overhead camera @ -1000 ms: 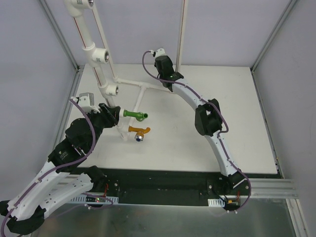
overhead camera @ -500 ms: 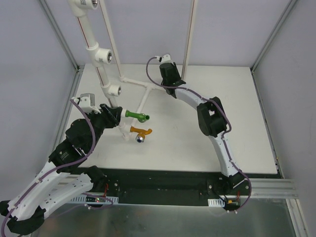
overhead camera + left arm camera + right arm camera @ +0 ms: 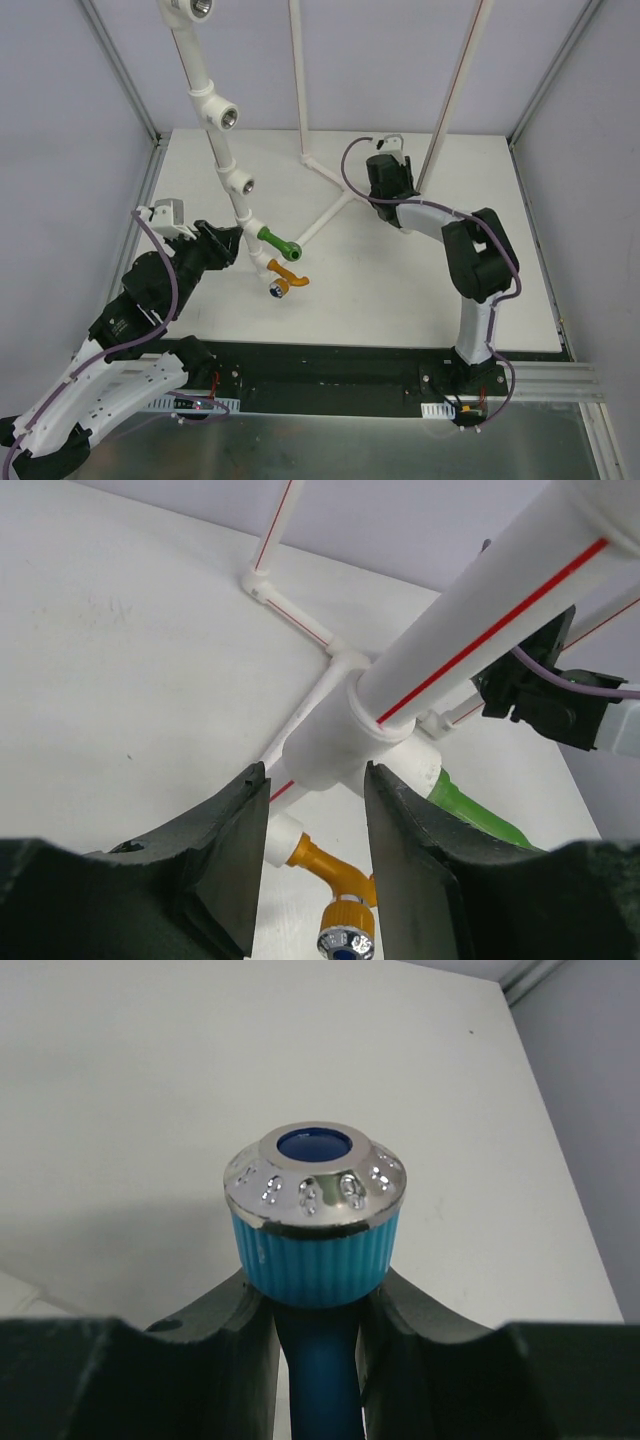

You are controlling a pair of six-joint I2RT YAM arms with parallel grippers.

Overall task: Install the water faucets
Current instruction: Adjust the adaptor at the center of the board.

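A white pipe frame (image 3: 214,122) leans up from the table. A green faucet (image 3: 277,241) and an orange faucet (image 3: 286,275) sit in its lowest fittings. My left gripper (image 3: 237,244) is part open at the white fitting (image 3: 335,748) just above them. In the left wrist view the green faucet (image 3: 471,807) passes behind the right jaw, and the orange faucet (image 3: 334,879) hangs below with its metal end down. My right gripper (image 3: 384,172) hovers at the back of the table. It (image 3: 315,1310) is shut on the light blue faucet (image 3: 314,1245), metal end up. The top view hides that faucet.
Two open tee fittings (image 3: 228,117) (image 3: 246,185) sit higher on the leaning pipe. The frame's base pipes (image 3: 332,212) cross the table between the arms, and thin uprights (image 3: 297,70) (image 3: 455,85) rise at the back. Metal enclosure posts (image 3: 128,95) line the sides.
The pipe frame has swung round, its far uprights moving right. My right gripper moved right and nearer with the blue faucet. My left gripper stayed part open and shifted slightly nearer.
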